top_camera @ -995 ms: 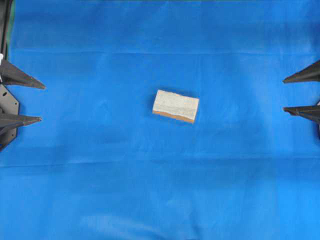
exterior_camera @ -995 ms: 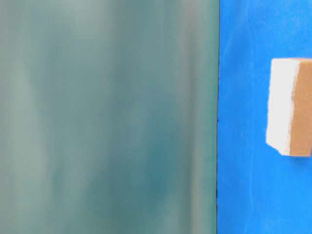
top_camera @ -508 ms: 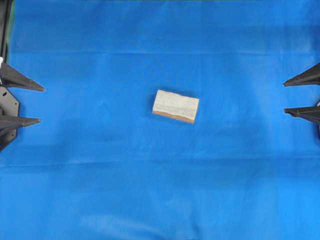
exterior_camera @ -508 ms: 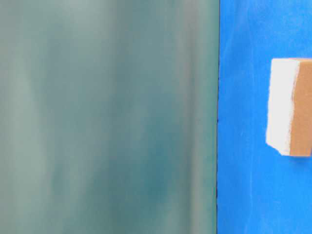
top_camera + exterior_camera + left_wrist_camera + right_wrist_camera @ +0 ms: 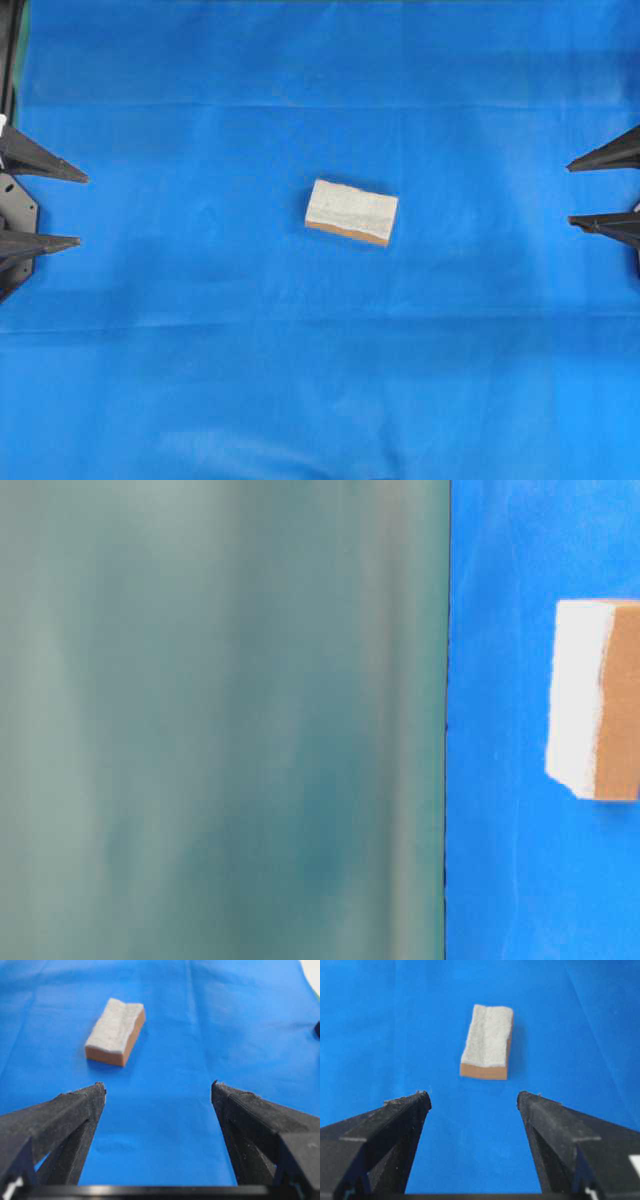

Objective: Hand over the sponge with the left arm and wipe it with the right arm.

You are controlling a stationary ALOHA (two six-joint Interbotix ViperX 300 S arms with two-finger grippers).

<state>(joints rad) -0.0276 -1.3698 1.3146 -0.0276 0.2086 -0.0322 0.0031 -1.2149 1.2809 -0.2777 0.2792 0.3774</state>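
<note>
The sponge lies flat on the blue cloth at the middle of the overhead view, grey-white top up, tan layer showing along its near edge. It also shows ahead of both wrist cameras, as the sponge and the sponge, and at the right edge of the table-level view as the sponge. My left gripper stands open at the far left edge, well apart from it. My right gripper stands open at the far right edge. Nothing is between either pair of fingers.
A blue cloth covers the whole table, with faint fold lines. A blurred grey-green surface fills the left two thirds of the table-level view. Part of the left arm's black mount shows at the left edge.
The left gripper's fingertips have drawn very slightly toward the left edge. The sponge and right gripper have not moved.
</note>
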